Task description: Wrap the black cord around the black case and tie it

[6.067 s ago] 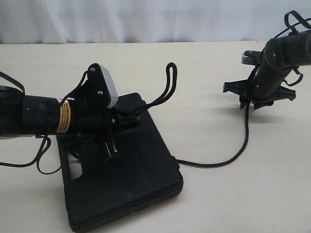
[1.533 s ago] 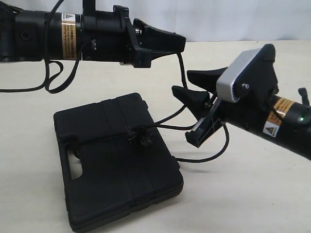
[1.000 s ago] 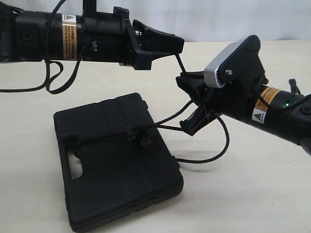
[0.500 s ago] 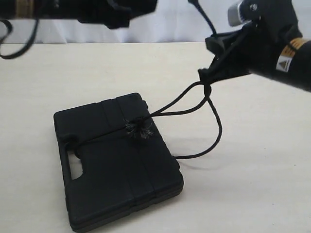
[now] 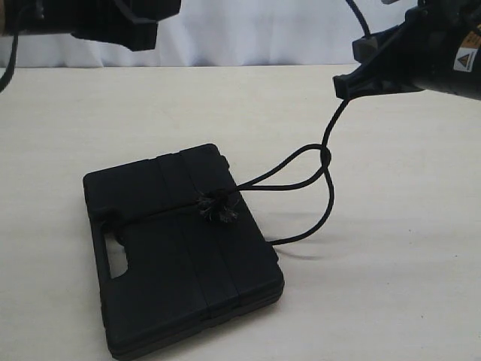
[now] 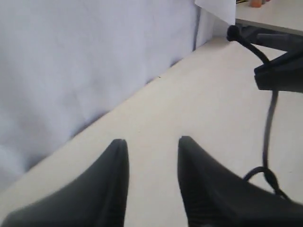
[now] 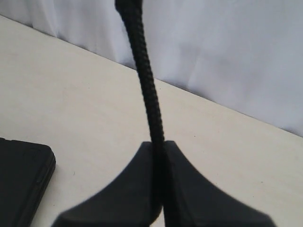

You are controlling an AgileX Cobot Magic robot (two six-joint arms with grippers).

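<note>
Exterior view: black cord (image 5: 325, 156) crosses black case (image 5: 173, 289) on table (image 5: 398, 293).

A pale cream desk (image 5: 391, 286) carries everything; the black case (image 5: 180, 256) lies flat on it, left of centre and toward the near edge, handle slot on its left; the black cord (image 5: 325, 156) reaches desk level just right of the case.

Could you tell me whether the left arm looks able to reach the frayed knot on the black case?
Probably yes: the left gripper hangs open and empty, nothing covers the frayed knot, and the right gripper holds the black cord off to the other side.
</note>
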